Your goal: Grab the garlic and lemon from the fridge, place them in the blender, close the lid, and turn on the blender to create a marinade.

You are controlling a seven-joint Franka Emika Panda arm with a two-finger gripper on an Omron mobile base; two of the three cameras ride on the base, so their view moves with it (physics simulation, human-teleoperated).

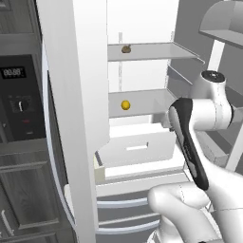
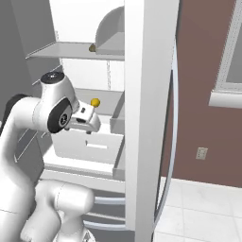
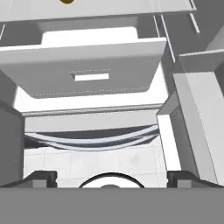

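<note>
The white fridge (image 1: 142,21) stands open in front of me. On its upper grey shelf lies the lumpy brownish garlic (image 1: 126,49), half hidden behind the shelf edge in the right base view (image 2: 92,47). One shelf down rests the yellow lemon (image 1: 125,105) (image 2: 95,102), and its lower edge peeks in at the top of the hand view (image 3: 66,1). My gripper (image 3: 113,178) is open with nothing between its fingertips (image 3: 41,177). It hangs below and in front of the lemon, facing the white drawer (image 3: 87,65). The blender and lid are out of view.
The fridge's left door (image 1: 71,118) stands between me and a dark wall oven (image 1: 19,95). The right door (image 2: 149,118) stands open beside a brown wall (image 2: 203,71) with a window (image 2: 231,56). A door shelf (image 3: 197,109) is close on the hand's right, and pale floor tiles (image 2: 203,208) lie beyond.
</note>
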